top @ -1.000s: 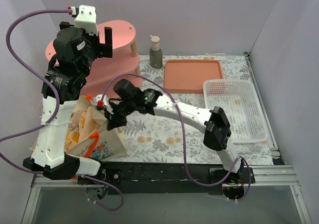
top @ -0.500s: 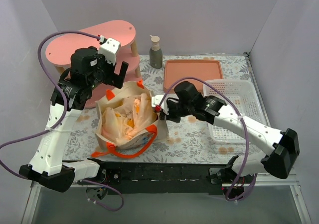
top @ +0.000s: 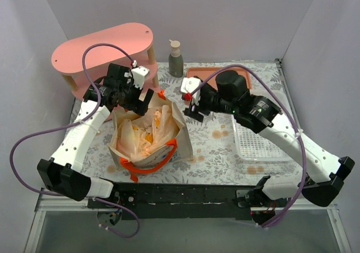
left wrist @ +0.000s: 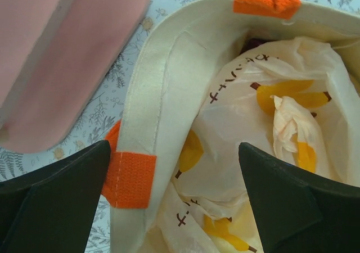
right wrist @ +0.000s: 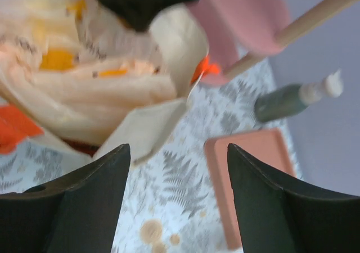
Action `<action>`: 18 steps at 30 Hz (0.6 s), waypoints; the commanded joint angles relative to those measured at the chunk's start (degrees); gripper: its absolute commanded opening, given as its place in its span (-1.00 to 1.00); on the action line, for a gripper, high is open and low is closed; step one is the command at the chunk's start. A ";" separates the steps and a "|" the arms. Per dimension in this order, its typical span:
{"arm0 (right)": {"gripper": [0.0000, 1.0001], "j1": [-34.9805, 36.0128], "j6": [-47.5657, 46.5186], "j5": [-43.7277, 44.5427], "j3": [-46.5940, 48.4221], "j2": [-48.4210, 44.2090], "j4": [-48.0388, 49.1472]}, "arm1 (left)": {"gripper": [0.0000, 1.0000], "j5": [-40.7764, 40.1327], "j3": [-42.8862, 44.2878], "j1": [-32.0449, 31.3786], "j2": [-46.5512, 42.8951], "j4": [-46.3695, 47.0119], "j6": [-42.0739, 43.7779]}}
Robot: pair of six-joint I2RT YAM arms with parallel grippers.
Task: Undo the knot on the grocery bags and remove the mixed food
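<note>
Finds left gripper [left wrist: 174, 147] spread wide, empty, over rim of cream canvas tote with orange handles [left wrist: 163, 73]; notes right gripper [right wrist: 178, 152] likewise parted, empty, beside tote; locates thin crinkly tan plastic bag [left wrist: 225, 118] inside tote; advises pinching only twisted knot [left wrist: 288, 123], bracing tote rim.

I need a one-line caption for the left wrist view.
Left gripper, open, hovers over the canvas tote, inside which sits the tan plastic bag showing yellow shapes.

Workspace is enclosed by plain lilac walls [top: 225, 17]; tabletop is covered by floral cloth [top: 216, 146], pink two-tier stand [top: 101, 42] set back-left.
</note>
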 commanded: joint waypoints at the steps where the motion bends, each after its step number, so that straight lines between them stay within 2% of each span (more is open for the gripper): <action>1: 0.47 0.32 3.31 -6.22 7.28 3.92 5.67 | 0.96 -5.01 -0.59 0.44 -3.79 5.50 -6.29; 3: 0.42 0.67 3.49 -10.08 8.25 7.70 6.82 | 0.96 -9.30 -0.77 0.44 -4.06 5.24 -8.49; 8: 0.32 4.36 1.56 -16.60 8.78 14.56 8.41 | 0.96 -12.57 -5.77 0.44 -6.61 6.03 -9.02; 11: 0.37 7.26 -1.34 -19.85 8.95 17.73 5.79 | 0.96 -11.96 -6.83 0.44 -7.13 6.03 -9.46; 14: 0.50 8.32 -3.97 -23.01 10.53 20.10 3.67 | 0.96 -12.48 -7.10 0.52 -7.22 6.47 -9.46; 18: 0.65 8.58 -10.39 -27.22 15.54 23.62 -5.80 | 0.96 -12.40 -6.05 0.52 -6.35 6.56 -9.29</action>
